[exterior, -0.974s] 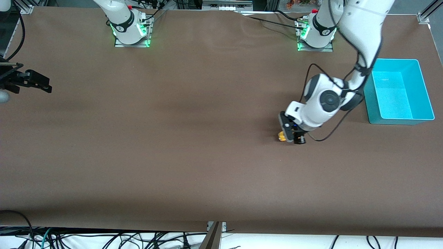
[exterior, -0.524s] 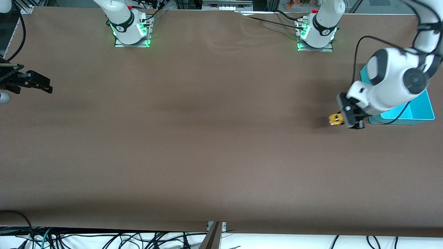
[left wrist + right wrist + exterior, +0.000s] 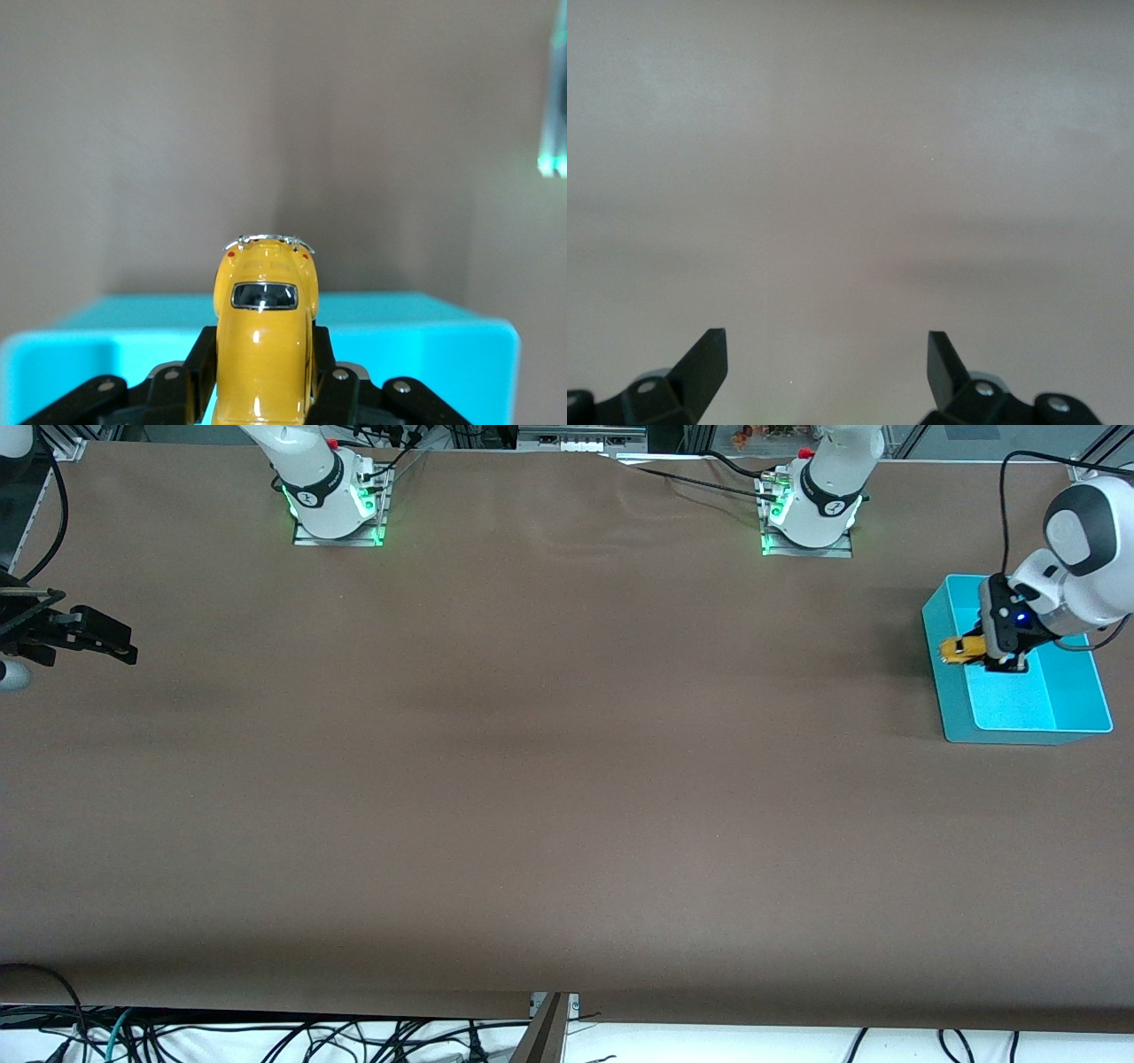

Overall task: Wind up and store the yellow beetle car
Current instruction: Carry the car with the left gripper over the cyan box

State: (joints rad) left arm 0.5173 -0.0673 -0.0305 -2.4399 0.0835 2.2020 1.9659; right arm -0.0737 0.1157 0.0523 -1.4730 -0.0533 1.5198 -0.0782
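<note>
My left gripper (image 3: pixel 982 652) is shut on the yellow beetle car (image 3: pixel 961 649) and holds it in the air over the rim of the teal bin (image 3: pixel 1019 731) that faces the table's middle. In the left wrist view the car (image 3: pixel 264 345) sits between the two black fingers (image 3: pixel 200 361), its rounded end and dark window pointing away, with the bin's wall (image 3: pixel 425 354) under it. My right gripper (image 3: pixel 97 640) is open and empty at the right arm's end of the table; its wrist view shows its spread fingertips (image 3: pixel 709 354) over bare brown table.
The teal bin stands at the left arm's end of the table and its floor (image 3: pixel 1010 691) shows nothing in it. The brown table (image 3: pixel 532 779) is bare. Both arm bases (image 3: pixel 332 500) stand along the table's edge farthest from the front camera.
My left gripper has carried the yellow car from the table, up and toward the left arm's end, to above the teal bin's rim. The right arm has not moved.
</note>
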